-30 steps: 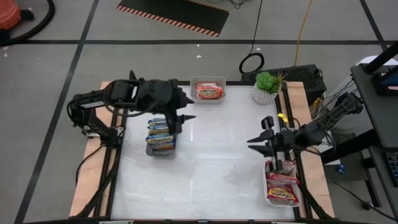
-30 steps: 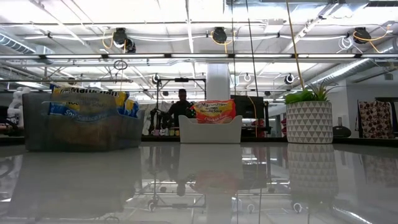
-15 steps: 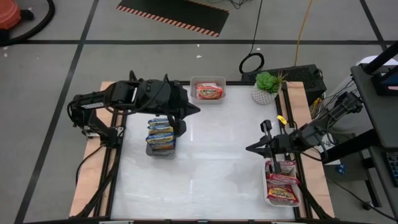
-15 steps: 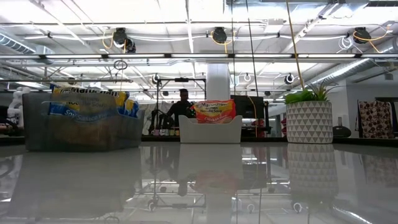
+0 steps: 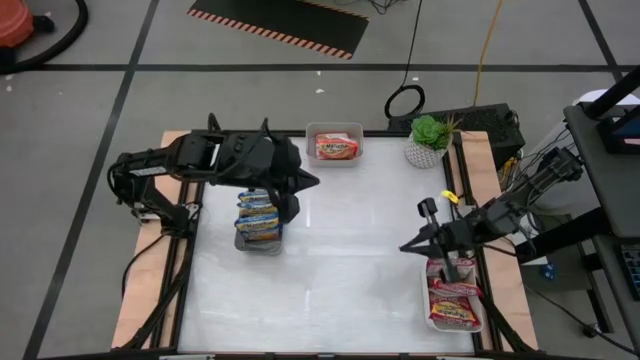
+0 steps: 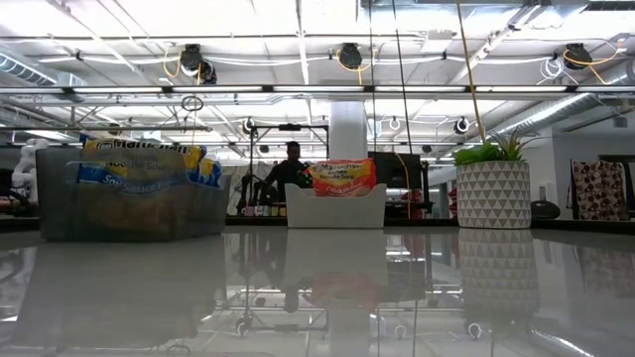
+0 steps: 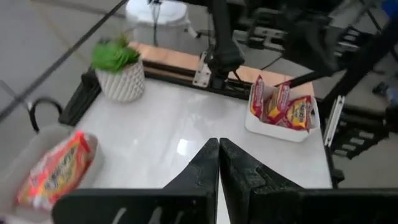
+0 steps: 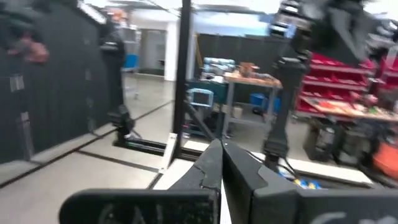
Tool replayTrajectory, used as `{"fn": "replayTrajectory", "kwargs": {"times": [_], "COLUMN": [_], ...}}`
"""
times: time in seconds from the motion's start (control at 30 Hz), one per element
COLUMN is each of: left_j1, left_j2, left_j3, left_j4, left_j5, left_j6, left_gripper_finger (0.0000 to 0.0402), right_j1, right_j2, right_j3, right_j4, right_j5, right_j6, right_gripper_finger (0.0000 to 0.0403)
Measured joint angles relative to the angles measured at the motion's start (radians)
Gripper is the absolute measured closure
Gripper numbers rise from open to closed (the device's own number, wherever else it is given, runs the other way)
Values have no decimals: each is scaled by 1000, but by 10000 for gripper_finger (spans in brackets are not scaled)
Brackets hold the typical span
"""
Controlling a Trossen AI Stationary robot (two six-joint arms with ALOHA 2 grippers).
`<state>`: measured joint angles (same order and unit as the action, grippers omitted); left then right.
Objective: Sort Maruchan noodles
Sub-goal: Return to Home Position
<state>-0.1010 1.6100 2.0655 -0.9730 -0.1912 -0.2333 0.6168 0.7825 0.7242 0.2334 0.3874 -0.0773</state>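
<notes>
Grippers both closed, empty: left gripper (image 5: 313, 182) above the desk (image 5: 330, 285) just past blue noodles (image 5: 258, 215) in dark bin (image 5: 258, 249), right gripper (image 5: 404, 247) near maroon noodles (image 5: 455, 300) in white tray (image 5: 456, 328); orange pack (image 5: 337, 148) in far tray (image 5: 311, 140). Lift clear of bin rims, then fold back slowly.

Partly hidden under left arm (image 5: 225, 155): blue noodle packs (image 5: 258, 222), well apart from potted plant (image 5: 428, 135). Under right arm (image 5: 490, 215): tray (image 5: 456, 329) end nearer potted plant. Print unreadable.
</notes>
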Motion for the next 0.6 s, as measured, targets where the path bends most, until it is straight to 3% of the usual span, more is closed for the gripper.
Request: {"fn": "replayTrajectory", "kwargs": {"times": [0.23, 0.6], "left_j1": [5, 6], "left_j2": [0, 0], "left_j3": [0, 0], "left_j4": [-27, -14], "left_j5": [-22, -36], "left_j6": [-92, -208], "left_gripper_finger": [382, 382], "right_j1": [0, 1], "right_j2": [-10, -12], "right_j3": [0, 0], "right_j4": [-2, -53], "right_j5": [-137, -262], "right_j6": [-118, -37], "right_gripper_finger": [402, 403]}}
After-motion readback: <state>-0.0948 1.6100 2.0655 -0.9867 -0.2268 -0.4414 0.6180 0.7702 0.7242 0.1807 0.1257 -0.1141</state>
